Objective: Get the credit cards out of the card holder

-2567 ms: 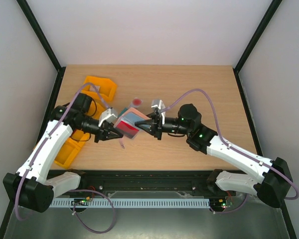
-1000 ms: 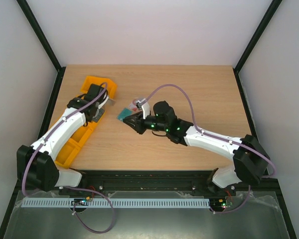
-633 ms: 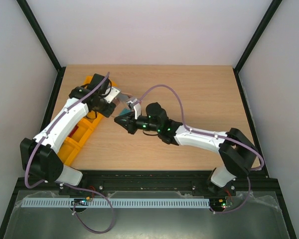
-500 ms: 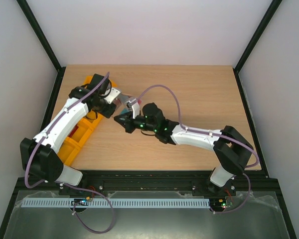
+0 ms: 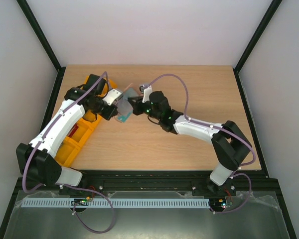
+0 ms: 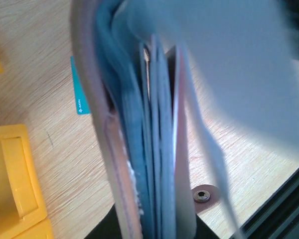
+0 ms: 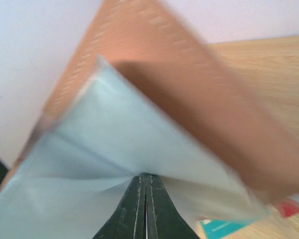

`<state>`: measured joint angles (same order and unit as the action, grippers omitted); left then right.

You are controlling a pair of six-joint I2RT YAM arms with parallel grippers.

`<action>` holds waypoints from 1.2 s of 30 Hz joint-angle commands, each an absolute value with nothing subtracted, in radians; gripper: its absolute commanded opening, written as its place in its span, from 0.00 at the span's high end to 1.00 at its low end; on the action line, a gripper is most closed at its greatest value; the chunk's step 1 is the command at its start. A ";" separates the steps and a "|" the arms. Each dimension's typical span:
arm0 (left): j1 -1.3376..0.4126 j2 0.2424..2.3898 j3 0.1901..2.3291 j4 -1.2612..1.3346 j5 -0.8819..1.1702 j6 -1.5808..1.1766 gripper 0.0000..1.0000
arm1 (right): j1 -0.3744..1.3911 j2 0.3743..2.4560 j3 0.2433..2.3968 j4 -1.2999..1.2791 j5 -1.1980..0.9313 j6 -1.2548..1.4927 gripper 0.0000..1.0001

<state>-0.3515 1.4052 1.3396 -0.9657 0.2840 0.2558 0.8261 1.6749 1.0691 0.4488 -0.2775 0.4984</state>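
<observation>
Wooden desk (image 5: 199,89): teal credit card (image 5: 122,118) now lies free near the white-pink credit card (image 7: 289,206). Left pincer (image 5: 116,102) clamps the card holder (image 5: 129,93) aloft; right pincer (image 7: 145,181) has let the teal one go, fingers pressed together against the holder's grey-blue lining. Both look out, but a red one still seems to be in the holder

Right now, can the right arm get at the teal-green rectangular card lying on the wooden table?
Probably not yet: its tool is shut on the reddish-brown folding card holder, which is held over the teal-green rectangular card. It would have to let go first.
</observation>
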 commanded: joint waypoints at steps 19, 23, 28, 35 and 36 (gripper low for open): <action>-0.293 1.361 1.314 -0.994 0.467 0.271 0.98 | 0.966 1.568 1.052 0.325 -0.032 0.150 0.32; -0.292 1.350 1.309 -1.000 0.495 0.284 0.98 | 0.980 1.616 1.105 0.286 0.067 0.121 0.30; -0.292 1.334 1.285 -1.000 0.508 0.299 0.98 | 0.977 1.627 1.127 0.236 0.250 0.142 0.28; -0.294 1.326 1.265 -1.018 0.547 0.325 0.98 | 0.962 1.596 1.121 0.215 0.264 0.174 0.27; -0.295 1.325 1.261 -1.024 0.557 0.332 0.98 | 0.952 1.590 1.120 0.214 0.244 0.183 0.27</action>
